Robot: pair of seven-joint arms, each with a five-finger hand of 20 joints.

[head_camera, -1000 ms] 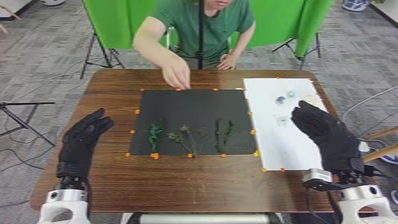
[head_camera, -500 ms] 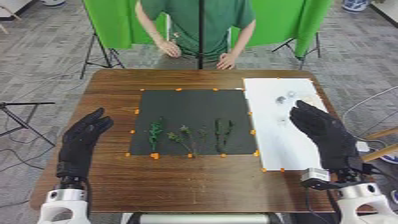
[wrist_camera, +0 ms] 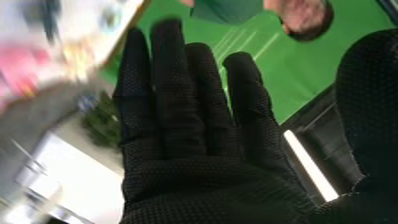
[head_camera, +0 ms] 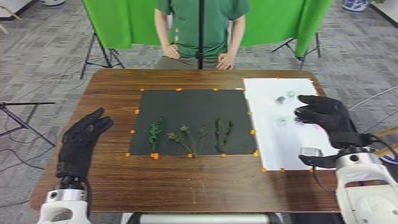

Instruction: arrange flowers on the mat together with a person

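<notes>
My right hand is over the white sheet at the table's right, open. In the right wrist view that hand has its fingers straight, holding nothing. My left hand stays at the table's left side, open and apart from the mat. The dark mat bears green stems in its near half: a leafy one at left, a branching sprig in the middle, and long dark-green leaves at right. Small pale flowers rest on the white sheet's far part.
The white sheet lies right of the mat on the brown table. Orange markers edge the mat and the sheet. Across the table a person sits with both hands lowered at the far edge.
The person's hand has drawn back from the mat's far edge to the body. My right hand has shifted and turned over the white sheet. The left hand has kept still.
</notes>
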